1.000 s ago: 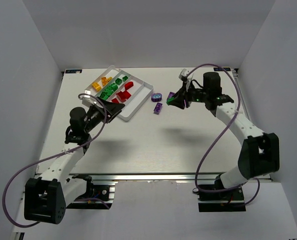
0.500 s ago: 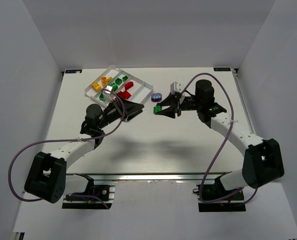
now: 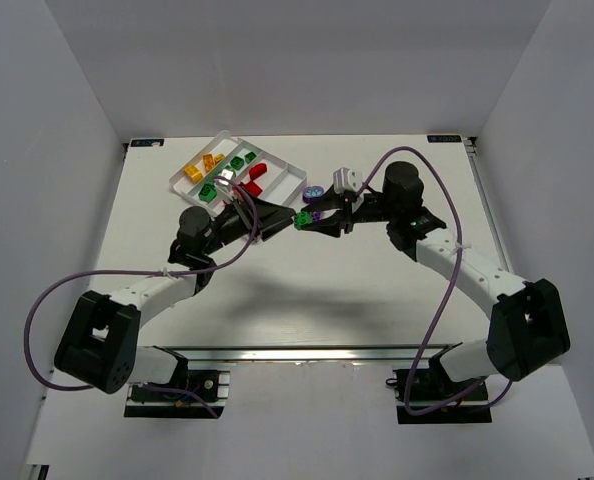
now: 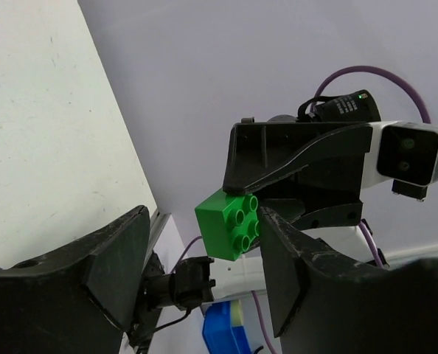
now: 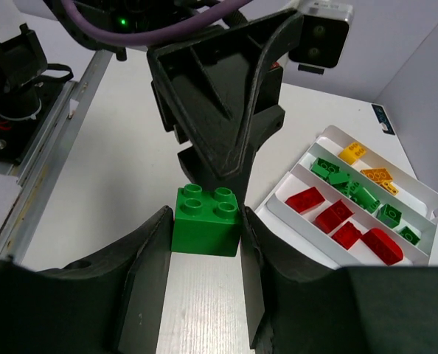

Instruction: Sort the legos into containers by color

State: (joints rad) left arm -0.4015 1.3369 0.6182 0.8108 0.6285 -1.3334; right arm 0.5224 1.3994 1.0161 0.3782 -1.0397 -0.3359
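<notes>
The white tabletop (image 3: 377, 290) carries the tray (image 3: 289, 166) at far left, its compartments holding yellow, green and red bricks (image 5: 334, 216). Just right of the tray, above the tabletop, the right gripper (image 3: 315, 216) has its jaws clamped on a green brick (image 5: 206, 221). The left gripper (image 3: 282, 215) has its jaws open either side of it. A round purple brick (image 3: 314, 190) lies just beyond.

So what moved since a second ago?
The right gripper carried the green brick leftward to mid-table. The left gripper swung right from the tray to meet it, jaws open. The tray and the round purple brick stayed put.
</notes>
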